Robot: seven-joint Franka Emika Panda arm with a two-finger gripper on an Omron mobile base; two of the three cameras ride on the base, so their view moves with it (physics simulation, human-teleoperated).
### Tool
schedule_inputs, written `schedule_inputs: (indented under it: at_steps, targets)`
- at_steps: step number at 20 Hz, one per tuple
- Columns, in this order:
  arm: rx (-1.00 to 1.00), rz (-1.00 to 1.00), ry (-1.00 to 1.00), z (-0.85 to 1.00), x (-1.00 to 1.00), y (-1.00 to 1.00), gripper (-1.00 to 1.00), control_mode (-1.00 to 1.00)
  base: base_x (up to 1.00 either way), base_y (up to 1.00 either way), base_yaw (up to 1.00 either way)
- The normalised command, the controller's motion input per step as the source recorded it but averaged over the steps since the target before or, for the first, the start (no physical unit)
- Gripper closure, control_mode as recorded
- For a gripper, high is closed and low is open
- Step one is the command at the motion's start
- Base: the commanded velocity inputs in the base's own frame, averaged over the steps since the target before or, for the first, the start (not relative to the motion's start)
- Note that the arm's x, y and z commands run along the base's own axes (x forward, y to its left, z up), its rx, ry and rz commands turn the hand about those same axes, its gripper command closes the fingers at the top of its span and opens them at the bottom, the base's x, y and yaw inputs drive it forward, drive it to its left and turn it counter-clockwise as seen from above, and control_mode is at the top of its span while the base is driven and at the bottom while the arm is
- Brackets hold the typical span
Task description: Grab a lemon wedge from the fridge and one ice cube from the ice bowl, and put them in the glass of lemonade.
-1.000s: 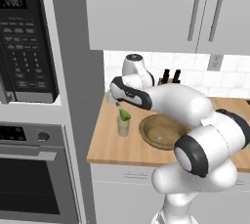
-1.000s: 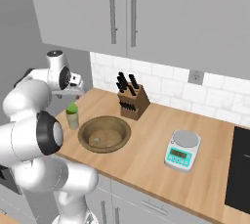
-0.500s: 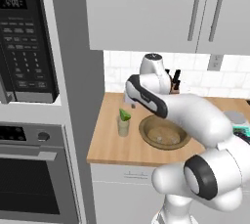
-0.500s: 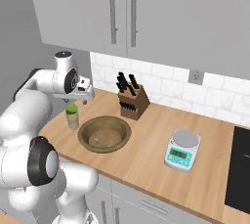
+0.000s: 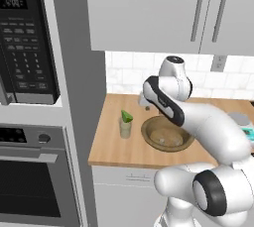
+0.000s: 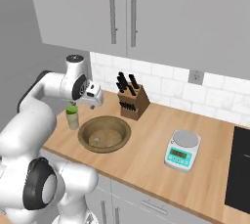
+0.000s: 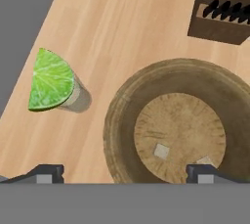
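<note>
Wooden tabletop (image 6: 146, 154) runs under grey wall cabinets with vertical bar handles; white tile backsplash behind it. Black microwave (image 5: 27, 42) and oven (image 5: 34, 181) column stands at the left in the left base view.

Lemon wedge (image 7: 50, 80): bright green, pale radial segment lines on its cut face, rounded rind edge. It sits on top of the glass of lemonade (image 7: 78, 97) and covers most of the mouth. In the left base view the wedge (image 5: 127, 117) stands tilted, pointed end up. In the hand view its long axis runs roughly up-down in the picture, curved rind toward the glass side.

Glass of lemonade (image 5: 125, 128): short clear tumbler, pale liquid, upright on the tabletop just beside the ice bowl (image 5: 166, 134), to its left in the left base view, apart from the rim.

Ice bowl (image 7: 177, 129): wide, shallow, brown, wood-grain floor. Two small pale ice cubes (image 7: 161, 150) lie on its floor, near the bottom of the hand view.

Gripper (image 6: 93, 96) hovers above the bowl's near-left rim, pointing down; fingers (image 7: 48, 173) spread wide, holding nothing.

Knife block (image 6: 133, 100), dark handles up, stands behind the bowl. White and teal scale (image 6: 182, 150) sits well to the right. Its display and the microwave panel are too small to read.
</note>
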Motion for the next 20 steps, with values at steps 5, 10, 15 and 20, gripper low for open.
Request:
schedule_inputs:
  at_steps: [5, 10, 15, 20]
  targets:
    - [0.04, 0.0, 0.0, 0.0, 0.0, -0.37, -1.0, -1.0, 0.0, 0.0, 0.0]
    - [0.05, -0.02, -0.01, 0.0, -0.01, -0.42, -1.0, -1.0, 0.0, 0.0, 0.0]
    - [0.04, -0.02, -0.01, 0.0, -0.06, -0.22, -1.0, -1.0, 0.0, 0.0, 0.0]
    - [0.04, -0.02, 0.0, 0.0, -0.06, -0.19, -1.0, -1.0, 0.0, 0.0, 0.0]
